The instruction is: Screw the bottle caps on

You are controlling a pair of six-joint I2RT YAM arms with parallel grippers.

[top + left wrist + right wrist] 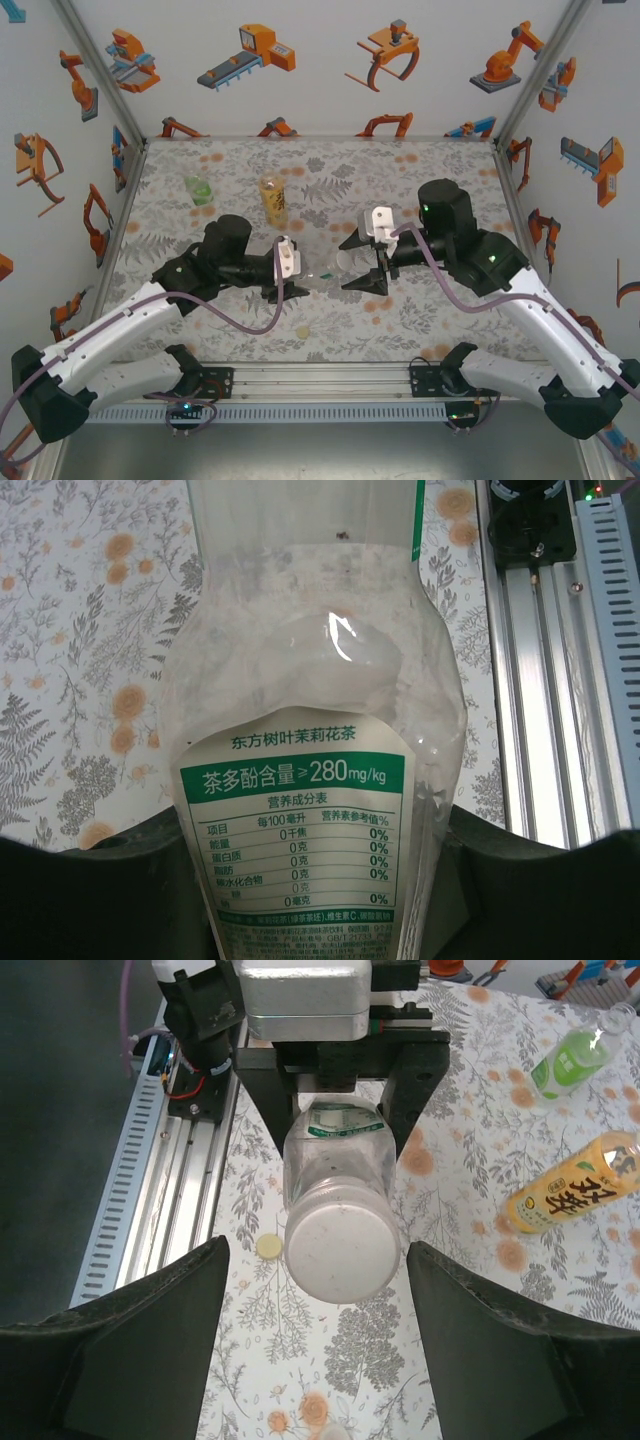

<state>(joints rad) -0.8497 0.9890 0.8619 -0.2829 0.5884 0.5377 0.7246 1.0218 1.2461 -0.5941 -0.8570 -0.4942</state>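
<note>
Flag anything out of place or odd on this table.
No spill or damage shows. The colourless bottle is held sideways in the left gripper, while the green bottle and amber bottle stand upright. A pale yellow cap lies loose on the table, apart from every bottle.

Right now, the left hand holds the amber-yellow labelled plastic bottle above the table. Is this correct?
Not quite. The left hand holds the colourless clear plastic bottle, as the top external view shows; the amber-yellow labelled plastic bottle stands apart, farther back on the table.
</note>
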